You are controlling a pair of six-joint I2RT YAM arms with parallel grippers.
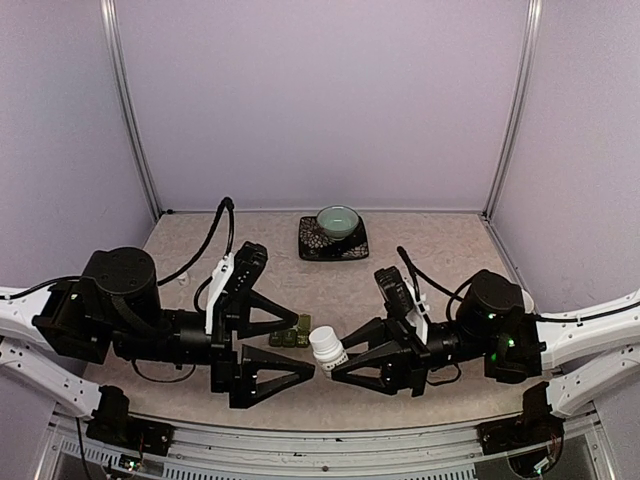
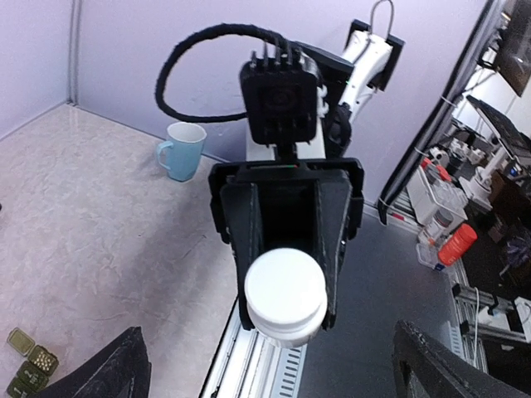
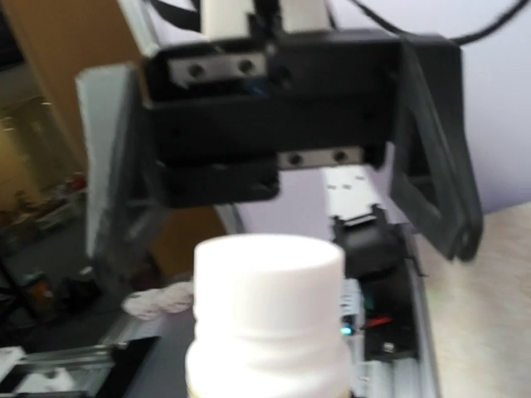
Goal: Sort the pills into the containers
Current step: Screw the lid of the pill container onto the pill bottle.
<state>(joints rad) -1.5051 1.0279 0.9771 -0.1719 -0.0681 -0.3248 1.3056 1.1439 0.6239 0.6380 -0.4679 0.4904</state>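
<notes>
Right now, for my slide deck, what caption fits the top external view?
Right gripper holds a white capped bottle facing the wide-open left gripper, with the dark green containers nearby.

We see the white bottle (image 3: pixel 265 307) blurred, its base cut by the right wrist view's lower edge. The containers (image 2: pixel 33 362) run off the left wrist view's corner, and we cannot tell their contents.

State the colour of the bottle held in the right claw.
White, cap and body alike. The bottle shows best in the top external view.
</notes>
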